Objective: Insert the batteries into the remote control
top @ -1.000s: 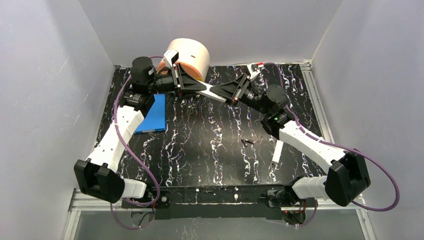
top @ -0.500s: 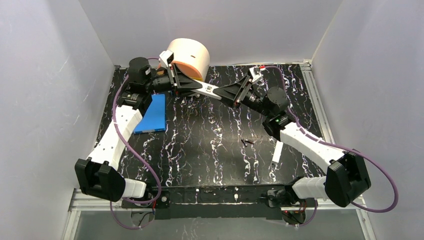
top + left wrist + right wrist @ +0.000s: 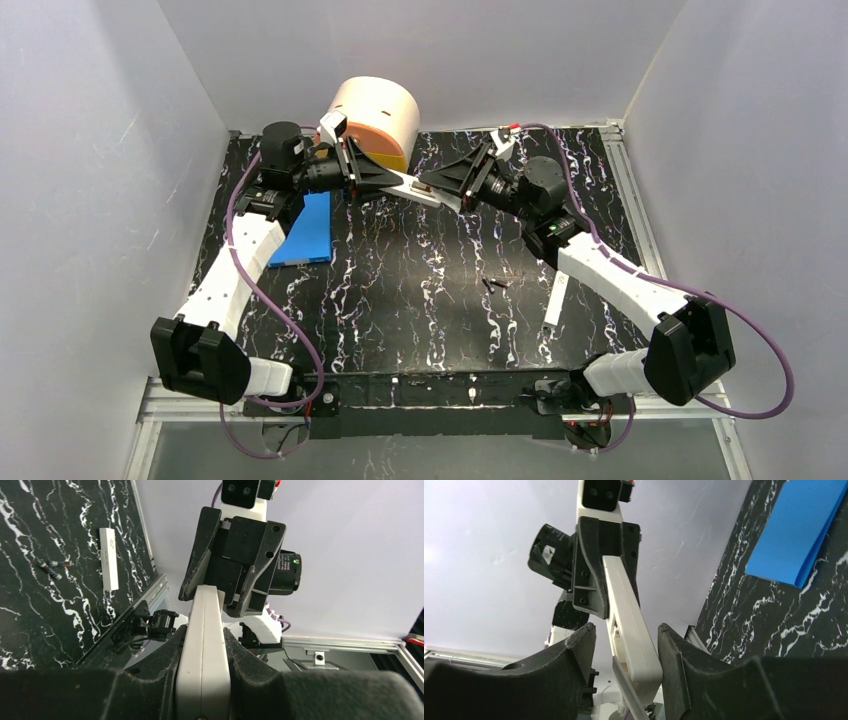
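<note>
The white remote control (image 3: 415, 186) hangs in the air over the back of the table, between the two grippers. My left gripper (image 3: 395, 180) is shut on one end of it; in the left wrist view the remote control (image 3: 204, 615) is pinched edge-on between both fingers. My right gripper (image 3: 432, 187) is open around the other end. There the remote control (image 3: 626, 610) lies against the right finger (image 3: 669, 645), clear of the other. A thin white flap (image 3: 624, 680) stands off its end. The two dark batteries (image 3: 493, 284) lie on the table; the left wrist view shows the batteries (image 3: 52, 567) too.
A long white bar (image 3: 555, 300) lies right of the batteries. A blue pad (image 3: 310, 228) lies at the left under my left arm. A cream and orange roll (image 3: 378, 115) stands at the back edge. White walls close in the black marbled table (image 3: 400, 300).
The right gripper's jaws have widened around the remote's end. Both grippers and the remote have sunk a little.
</note>
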Robot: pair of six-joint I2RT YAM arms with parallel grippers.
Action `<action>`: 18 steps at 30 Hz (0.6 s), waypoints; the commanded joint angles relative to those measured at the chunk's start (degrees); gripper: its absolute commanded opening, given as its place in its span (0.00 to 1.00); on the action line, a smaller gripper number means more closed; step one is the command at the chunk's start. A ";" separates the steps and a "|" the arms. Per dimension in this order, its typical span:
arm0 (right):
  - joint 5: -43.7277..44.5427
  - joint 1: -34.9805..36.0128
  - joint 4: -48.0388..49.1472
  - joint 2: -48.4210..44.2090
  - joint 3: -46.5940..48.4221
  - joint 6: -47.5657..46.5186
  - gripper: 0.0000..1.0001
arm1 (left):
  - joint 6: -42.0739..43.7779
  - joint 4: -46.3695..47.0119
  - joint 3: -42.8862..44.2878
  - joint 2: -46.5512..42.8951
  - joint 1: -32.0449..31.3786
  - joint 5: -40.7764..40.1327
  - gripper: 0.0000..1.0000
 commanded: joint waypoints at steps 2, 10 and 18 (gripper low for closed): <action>0.44 0.00 -4.54 -1.70 1.81 0.93 0.55 | 6.75 -7.77 2.79 -0.90 -0.13 -1.33 0.00; 0.39 -0.06 -10.61 -2.91 -1.65 2.65 0.59 | 13.48 -15.10 3.20 1.58 -0.19 -5.26 0.00; -2.94 -0.01 -5.66 -0.13 -6.71 2.90 0.54 | 19.01 -18.30 -2.16 2.95 -0.18 -6.67 0.00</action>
